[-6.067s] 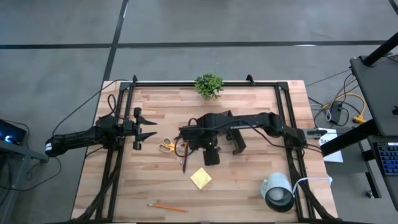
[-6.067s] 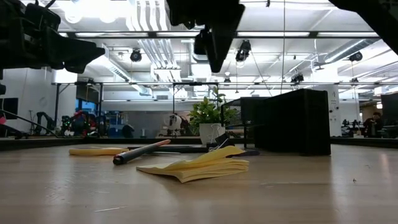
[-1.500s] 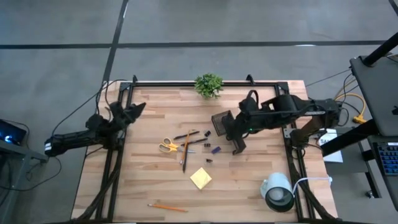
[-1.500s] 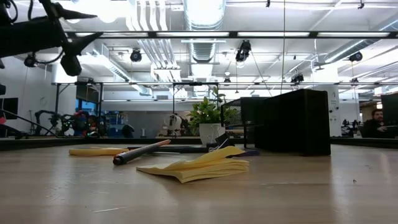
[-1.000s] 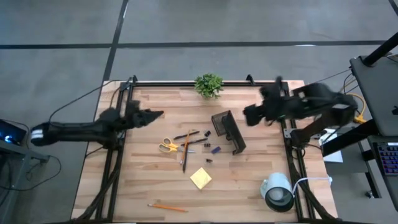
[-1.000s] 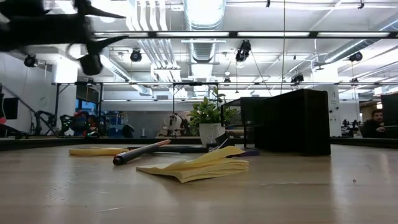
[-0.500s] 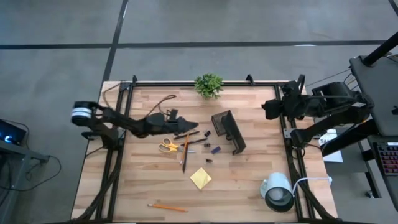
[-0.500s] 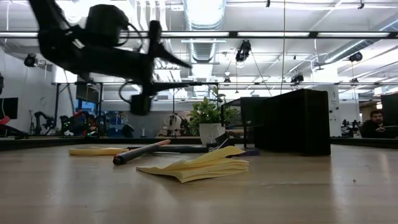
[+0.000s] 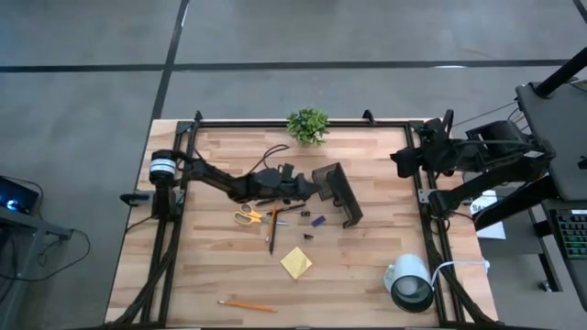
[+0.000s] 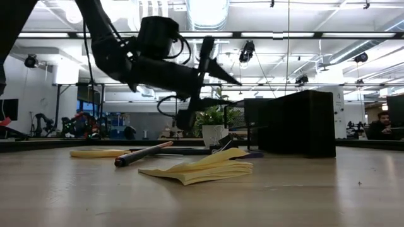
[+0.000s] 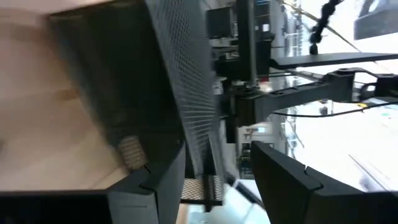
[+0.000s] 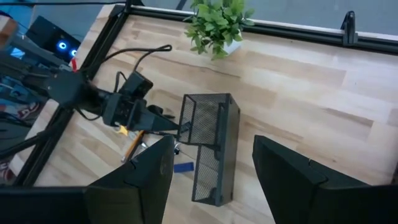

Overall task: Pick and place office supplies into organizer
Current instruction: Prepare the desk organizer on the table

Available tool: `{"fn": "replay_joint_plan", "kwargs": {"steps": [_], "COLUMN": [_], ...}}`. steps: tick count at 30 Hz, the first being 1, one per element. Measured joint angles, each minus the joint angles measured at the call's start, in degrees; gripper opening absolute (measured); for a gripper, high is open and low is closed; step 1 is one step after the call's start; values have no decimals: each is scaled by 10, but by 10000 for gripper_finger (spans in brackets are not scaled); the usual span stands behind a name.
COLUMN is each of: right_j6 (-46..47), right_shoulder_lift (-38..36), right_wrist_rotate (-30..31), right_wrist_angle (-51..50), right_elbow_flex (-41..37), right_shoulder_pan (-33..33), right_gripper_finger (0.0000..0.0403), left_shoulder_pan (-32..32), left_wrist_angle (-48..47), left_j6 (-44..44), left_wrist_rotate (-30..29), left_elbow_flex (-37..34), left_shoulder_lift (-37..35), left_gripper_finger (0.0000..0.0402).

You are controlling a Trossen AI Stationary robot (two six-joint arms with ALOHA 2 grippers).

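left gripper [image 9: 307, 188]: open, empty, stretched over mid-table, tips at open end of organizer [image 9: 337, 193] | right gripper [image 12: 211, 180]: open, empty, raised at right table edge | organizer: on its side, mid-table, below plant [image 9: 308, 125] | scissors [image 9: 245, 215], pens [image 9: 273, 231], sticky pad [image 9: 296, 262], pencil [image 9: 246, 304]: loose on table [image 9: 385, 247], outside organizer

Bright overhead ceiling lights glare (low view); left wrist view motion-blurred.
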Motion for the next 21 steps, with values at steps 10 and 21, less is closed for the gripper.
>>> {"fn": "replay_joint_plan", "kwargs": {"steps": [10, 21], "right_j6": [-9, 0], "right_shoulder_lift": [-1, 0], "right_wrist_rotate": [0, 1], "right_wrist_angle": [0, 0], "right_elbow_flex": [0, -1], "right_shoulder_pan": [0, 0], "right_gripper_finger": [206, 206], "left_shoulder_pan": [11, 15], "left_wrist_angle": [-21, -30], "left_j6": [18, 64], "left_wrist_rotate": [-28, -42], "left_elbow_flex": [19, 83], "left_shoulder_lift": [24, 60], "left_gripper_finger": [167, 136]}}
